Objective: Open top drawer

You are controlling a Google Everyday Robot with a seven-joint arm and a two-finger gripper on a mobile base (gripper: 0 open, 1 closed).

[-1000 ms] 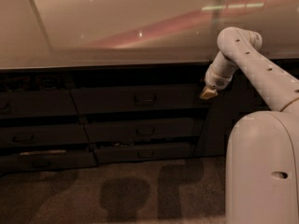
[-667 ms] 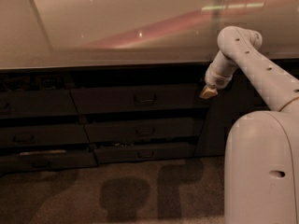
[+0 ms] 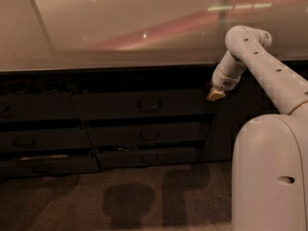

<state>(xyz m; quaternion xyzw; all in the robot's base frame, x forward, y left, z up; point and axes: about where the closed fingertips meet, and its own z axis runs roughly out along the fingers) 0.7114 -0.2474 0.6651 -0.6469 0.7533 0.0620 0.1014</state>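
The white, segmented robot arm [image 3: 274, 71] is reaching in from the right, bending at a rounded elbow and pointing downward toward the cabinet face. The tan-tipped gripper [image 3: 215, 95] at its end is hanging at the upper right corner of the top drawer [image 3: 110, 107], a long, shallow, dark grey front and the widest one in view. The gripper is closed; whether it is touching the front cannot be determined.

The top drawer is sitting directly under the front edge of the pale, glossy countertop [image 3: 120, 28], with a band of shadow running between the two. Its small dark loop handle [image 3: 149, 103] is sitting at the centre of the front, well to the left of the gripper. How far the drawer is standing out from the cabinet cannot be determined.

Two narrower dark grey drawer fronts are lying beneath it: a middle drawer front [image 3: 125, 134] and a bottom drawer front [image 3: 125, 159], each carrying a like handle. A second column of dark drawer fronts [image 3: 33, 107] is running down at the left edge of the cabinet. A tall plain dark cabinet door [image 3: 224, 129] is standing just right of the top drawer, behind the gripper.

The robot's large white rounded body [image 3: 269, 177] is filling the lower right corner. Blocky shadows [image 3: 126, 203] are falling on the brown carpeted floor [image 3: 57, 211] in front of the cabinet.
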